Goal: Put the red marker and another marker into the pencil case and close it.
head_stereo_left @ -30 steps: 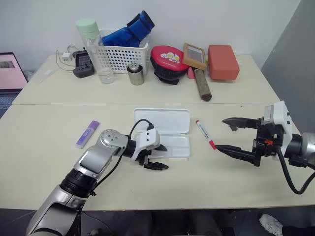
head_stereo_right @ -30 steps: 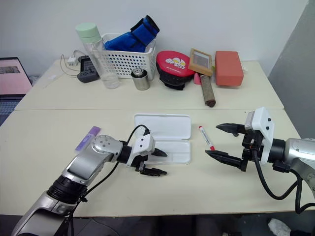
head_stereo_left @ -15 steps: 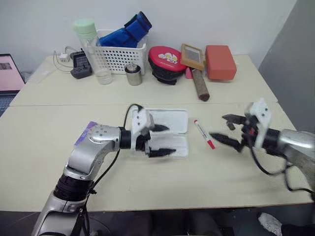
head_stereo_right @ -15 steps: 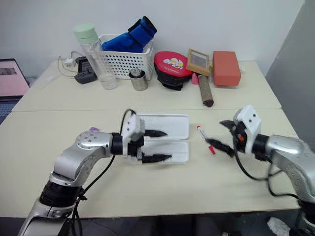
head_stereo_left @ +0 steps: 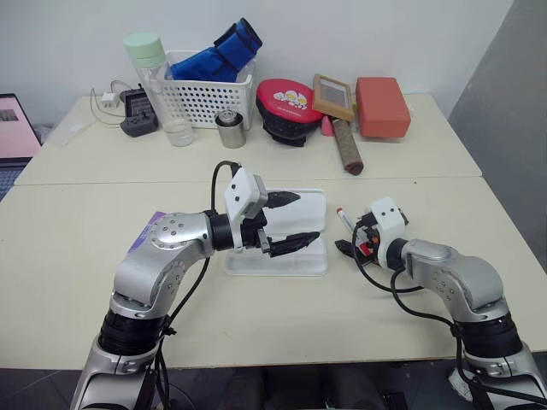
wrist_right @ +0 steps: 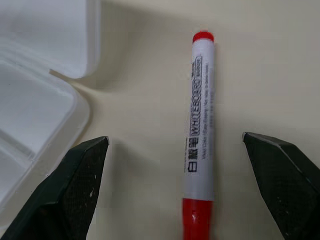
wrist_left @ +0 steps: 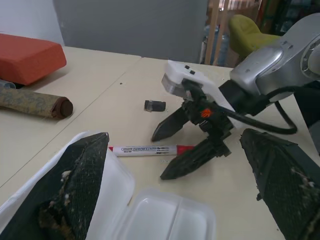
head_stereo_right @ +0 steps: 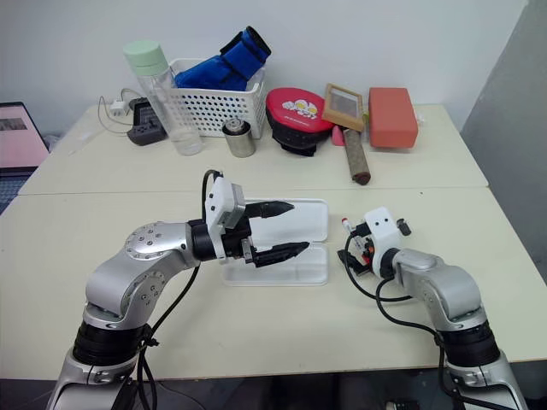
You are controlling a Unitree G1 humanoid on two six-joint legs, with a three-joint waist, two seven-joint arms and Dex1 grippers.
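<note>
Cream table (head_stereo_left: 77, 256) is carrying the open case (head_stereo_left: 291, 256) at centre, lid flat. Left gripper (head_stereo_left: 291, 220) is hovering above the case, fingers spread, empty. Right gripper (wrist_right: 187, 185) is sitting low over the red marker (wrist_right: 200, 125), fingers wide either side, not touching it. Purple marker (head_stereo_left: 147, 229) is lying well left, mostly hidden behind the left arm, I think.

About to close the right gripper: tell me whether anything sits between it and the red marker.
Nothing visible does. The open right gripper straddles the red marker, which lies on bare table beside the open pencil case, apart from it.
</note>
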